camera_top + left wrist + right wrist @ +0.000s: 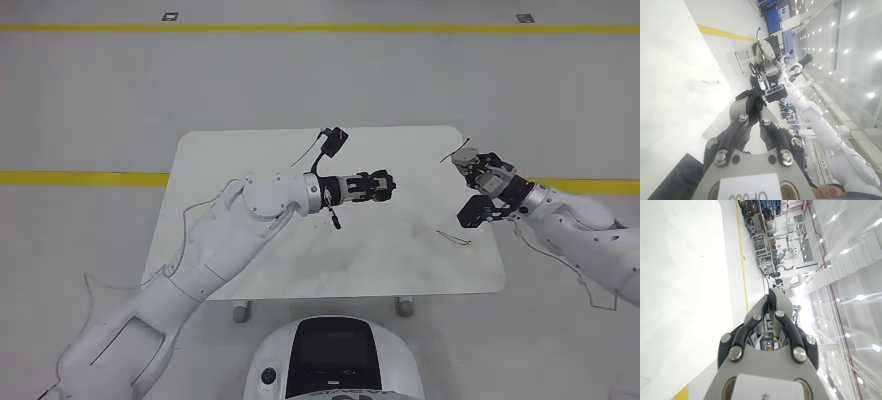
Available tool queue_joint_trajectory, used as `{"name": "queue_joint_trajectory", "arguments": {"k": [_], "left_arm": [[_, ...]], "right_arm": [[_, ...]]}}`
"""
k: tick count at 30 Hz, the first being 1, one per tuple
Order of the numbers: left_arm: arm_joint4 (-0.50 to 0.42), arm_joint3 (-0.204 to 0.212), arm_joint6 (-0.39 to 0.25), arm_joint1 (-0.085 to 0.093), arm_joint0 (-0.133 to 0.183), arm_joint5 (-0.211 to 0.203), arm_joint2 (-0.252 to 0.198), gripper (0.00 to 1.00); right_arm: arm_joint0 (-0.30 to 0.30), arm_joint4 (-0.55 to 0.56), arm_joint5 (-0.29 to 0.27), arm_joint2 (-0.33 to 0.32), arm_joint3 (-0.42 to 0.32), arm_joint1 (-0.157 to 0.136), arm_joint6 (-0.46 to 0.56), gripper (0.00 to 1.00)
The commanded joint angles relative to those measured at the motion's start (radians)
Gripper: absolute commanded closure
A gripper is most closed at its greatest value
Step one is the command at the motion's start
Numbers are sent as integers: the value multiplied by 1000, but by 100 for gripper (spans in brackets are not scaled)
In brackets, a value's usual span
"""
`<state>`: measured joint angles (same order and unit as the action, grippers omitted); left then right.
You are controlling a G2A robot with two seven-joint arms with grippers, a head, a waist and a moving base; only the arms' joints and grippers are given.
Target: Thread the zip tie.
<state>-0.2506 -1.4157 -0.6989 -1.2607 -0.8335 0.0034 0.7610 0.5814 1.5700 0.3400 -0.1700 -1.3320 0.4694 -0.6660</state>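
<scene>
Right gripper is clamped on a thin dark zip tie; left gripper is closed too.
Seen from above, the right gripper hangs at the table's 2 o'clock edge, the zip tie poking out past its tips. The left gripper sits above the table's centre, fingers pressed together. A second thin tie lies flat near the 4 o'clock edge.
</scene>
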Motion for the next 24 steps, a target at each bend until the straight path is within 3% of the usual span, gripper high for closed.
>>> {"name": "queue_joint_trajectory", "arguments": {"k": [1,9,15,21,24], "left_arm": [[0,0,-1,0,-1,-1,1,100],[4,-7,18,-1,-10,12,-3,100],[-24,-12,46,-23,40,140,-36,100],[-83,32,83,-57,98,260,-79,100],[-93,56,90,-71,123,289,-100,100]], "right_arm": [[0,0,0,0,0,0,0,100],[0,0,0,0,0,0,0,100],[-9,0,0,0,-4,5,10,100],[-13,0,0,0,14,5,15,100],[-20,0,0,0,17,3,6,100]]}}
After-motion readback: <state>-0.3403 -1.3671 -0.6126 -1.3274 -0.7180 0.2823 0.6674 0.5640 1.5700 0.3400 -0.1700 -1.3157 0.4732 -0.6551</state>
